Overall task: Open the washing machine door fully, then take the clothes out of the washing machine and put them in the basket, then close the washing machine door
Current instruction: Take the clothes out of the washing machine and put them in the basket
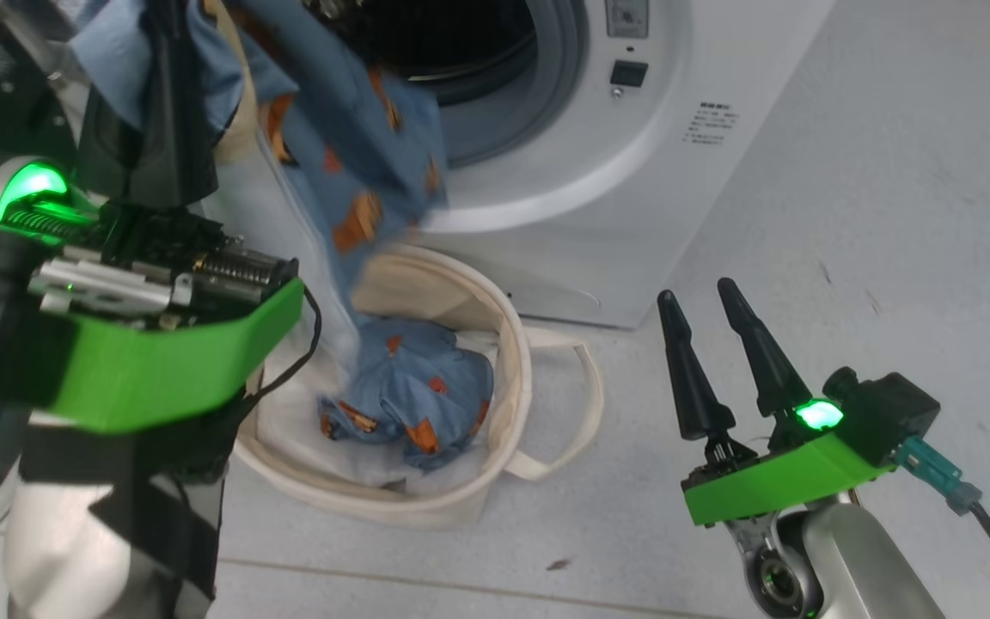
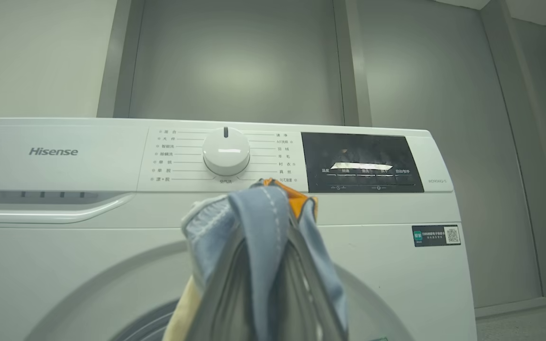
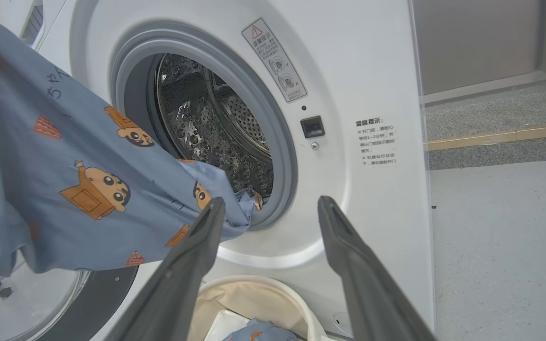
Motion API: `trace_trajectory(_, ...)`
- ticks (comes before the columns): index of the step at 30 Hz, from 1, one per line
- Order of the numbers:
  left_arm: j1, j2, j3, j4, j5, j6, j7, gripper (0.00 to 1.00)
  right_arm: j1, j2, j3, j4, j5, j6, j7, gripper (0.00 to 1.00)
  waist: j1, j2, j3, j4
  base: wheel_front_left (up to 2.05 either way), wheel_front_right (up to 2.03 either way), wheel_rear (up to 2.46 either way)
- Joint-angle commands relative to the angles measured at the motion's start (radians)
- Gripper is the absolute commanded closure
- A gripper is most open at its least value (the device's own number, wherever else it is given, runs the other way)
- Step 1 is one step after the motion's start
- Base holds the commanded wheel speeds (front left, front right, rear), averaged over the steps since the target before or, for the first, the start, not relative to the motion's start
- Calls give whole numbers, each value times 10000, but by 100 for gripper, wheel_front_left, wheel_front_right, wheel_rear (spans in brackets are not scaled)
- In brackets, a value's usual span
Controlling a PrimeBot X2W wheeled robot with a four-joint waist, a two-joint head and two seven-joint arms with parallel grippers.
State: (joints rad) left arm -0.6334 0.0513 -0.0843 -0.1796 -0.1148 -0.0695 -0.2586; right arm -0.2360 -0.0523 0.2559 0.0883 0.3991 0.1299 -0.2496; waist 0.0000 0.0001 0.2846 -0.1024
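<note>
My left gripper [image 1: 170, 60] is raised at the upper left, shut on the clothes [image 1: 349, 146], a light blue garment with orange cartoon prints. It drapes over the fingers [image 2: 259, 227] and hangs in front of the washing machine's [image 1: 632, 172] open mouth, its lower end above the basket [image 1: 516, 378]. A second blue bundle [image 1: 413, 395] lies inside the basket. The washing machine door [image 3: 97, 298] stands swung open at the lower left of the right wrist view. My right gripper [image 1: 695, 291] is open and holds nothing, to the right of the basket, pointing at the steel drum [image 3: 216, 128].
The basket stands on the grey floor [image 1: 847, 215] right against the machine's front, with a loop handle [image 1: 581, 404] sticking out to the right. The machine's control panel with its white dial [image 2: 225, 151] faces my left wrist. A grey wall panel [image 2: 235, 61] rises behind the machine.
</note>
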Motion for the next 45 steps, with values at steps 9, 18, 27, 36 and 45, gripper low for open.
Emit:
trace_trajectory(9,132,27,77,-1704,325,93,-31,100,290,20,57,-178,28,8,-122,0,0,-1,-513,295,0,0,0)
trace_trajectory(18,231,3,-75,-1890,437,81,-32,100,309,20,34,-133,34,8,-122,0,0,-1,-488,402,0,0,0)
trace_trajectory(27,679,-5,-308,-394,516,19,-32,100,258,20,10,-95,-26,8,-122,0,0,-1,-259,430,0,0,0)
trace_trajectory(36,790,-8,-218,221,556,119,-32,100,225,20,-32,-121,-96,8,-122,0,0,-1,-98,506,0,0,0)
trace_trajectory(45,1310,118,-367,1750,964,-56,-32,100,112,20,-67,-202,-134,8,-122,0,0,-1,374,469,0,0,0)
